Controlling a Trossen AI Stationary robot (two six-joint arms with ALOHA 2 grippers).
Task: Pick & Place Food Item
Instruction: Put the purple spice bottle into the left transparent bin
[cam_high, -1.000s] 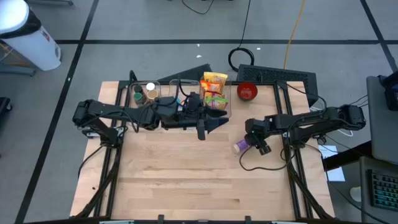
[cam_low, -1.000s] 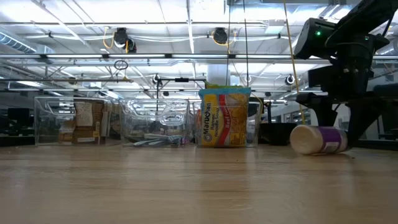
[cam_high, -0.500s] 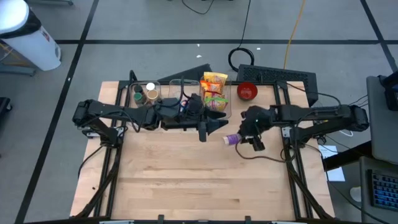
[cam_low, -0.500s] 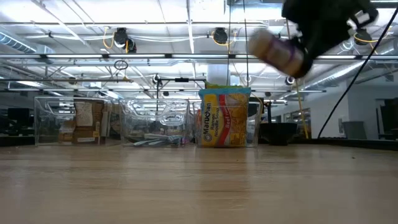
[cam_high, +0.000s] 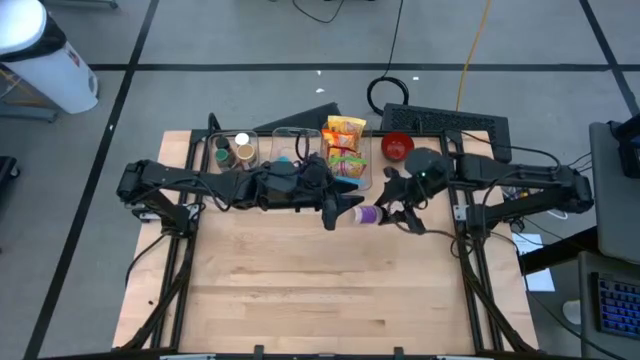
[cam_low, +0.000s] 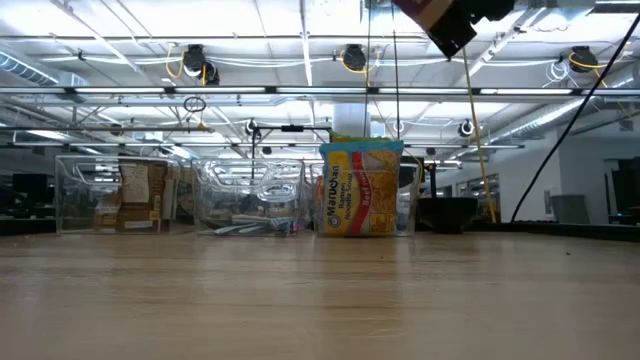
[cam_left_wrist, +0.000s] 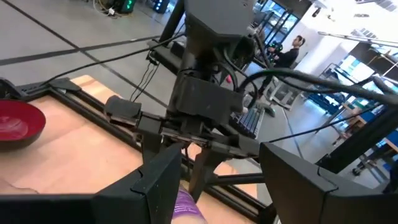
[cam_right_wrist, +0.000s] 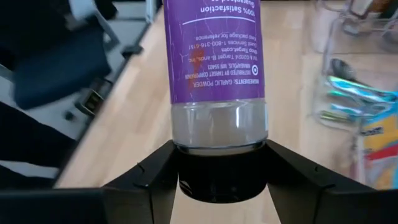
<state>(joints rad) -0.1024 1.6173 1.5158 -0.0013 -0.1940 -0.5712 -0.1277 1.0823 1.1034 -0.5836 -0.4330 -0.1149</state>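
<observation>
A spice bottle with a purple label (cam_high: 369, 215) hangs in the air over the middle of the table. It also shows at the top of the low view (cam_low: 440, 18). My right gripper (cam_high: 392, 211) is shut on it. My left gripper (cam_high: 345, 210) is open just to the bottle's left. Its two fingers are still short of the bottle's free end (cam_left_wrist: 188, 209) and higher up. My right gripper pinches the bottle's black cap end (cam_right_wrist: 217, 127) between its two fingers (cam_right_wrist: 155, 174). The fingers come slanting down from the table's right and lie along the bottle. The labelled end sticks out ahead toward my left gripper. The bottle is tilted and lifted well clear of the table.
Clear bins stand along the far edge: one with spice jars (cam_high: 230, 150), one with utensils (cam_high: 290, 148), one with noodle packs (cam_high: 345, 145). A red bowl (cam_high: 398, 147) and a black keyboard (cam_high: 450, 122) lie at the far right. The near half of the table (cam_high: 320, 300) is bare wood.
My right gripper has lifted the bottle from where it lay on the table at the right. It has carried it up and toward the table's left and far edge, to my left gripper. The bottle now hangs high and tilted.
</observation>
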